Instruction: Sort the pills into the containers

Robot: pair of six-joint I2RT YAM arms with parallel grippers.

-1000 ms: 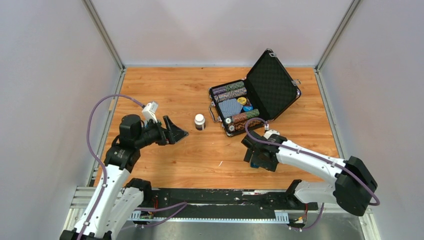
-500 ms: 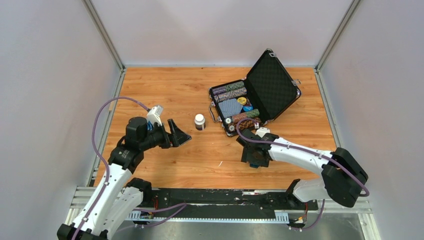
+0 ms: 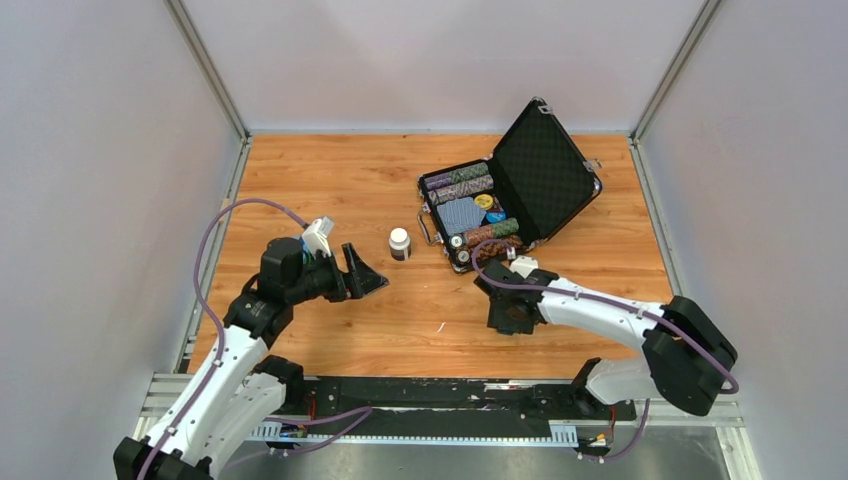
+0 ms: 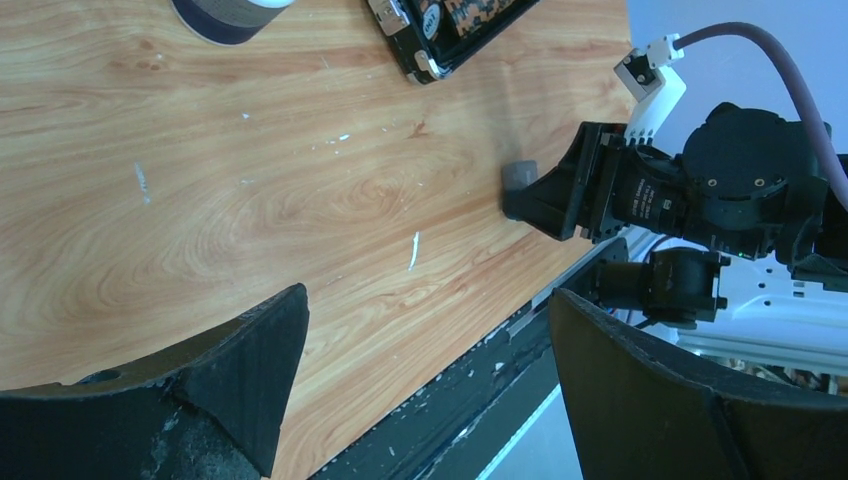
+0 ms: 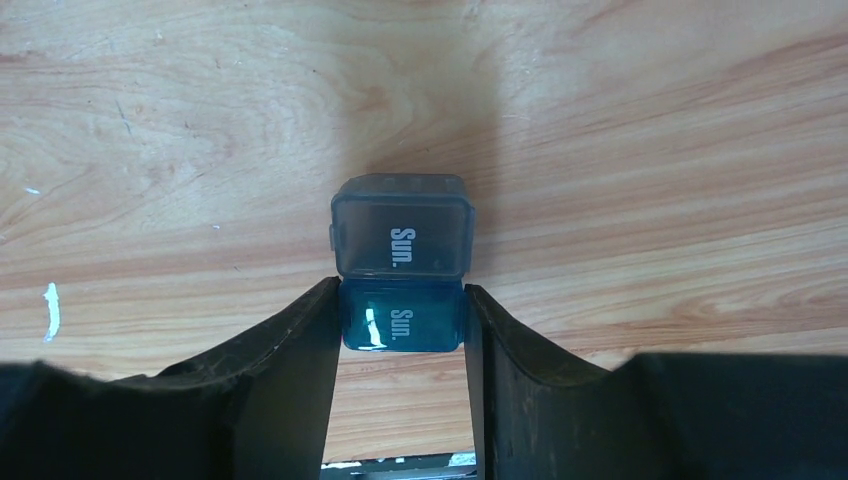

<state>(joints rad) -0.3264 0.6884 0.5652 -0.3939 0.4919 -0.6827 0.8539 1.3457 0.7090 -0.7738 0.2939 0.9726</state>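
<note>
Teal container (image 5: 402,240) in right claw (image 5: 402,300) grip; left claw (image 4: 428,300) wide, empty, near bottle (image 3: 399,243).

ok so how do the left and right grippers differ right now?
The left gripper has its jaws spread wide; the right gripper has its jaws set against both sides of the teal pill box.
The left holds nothing, with only bare table between its fingers; the right has the box marked Sun. between its fingers.
The left is beside the white-capped bottle; the right is near the chip case.
Shared: both are black and two-fingered.
</note>
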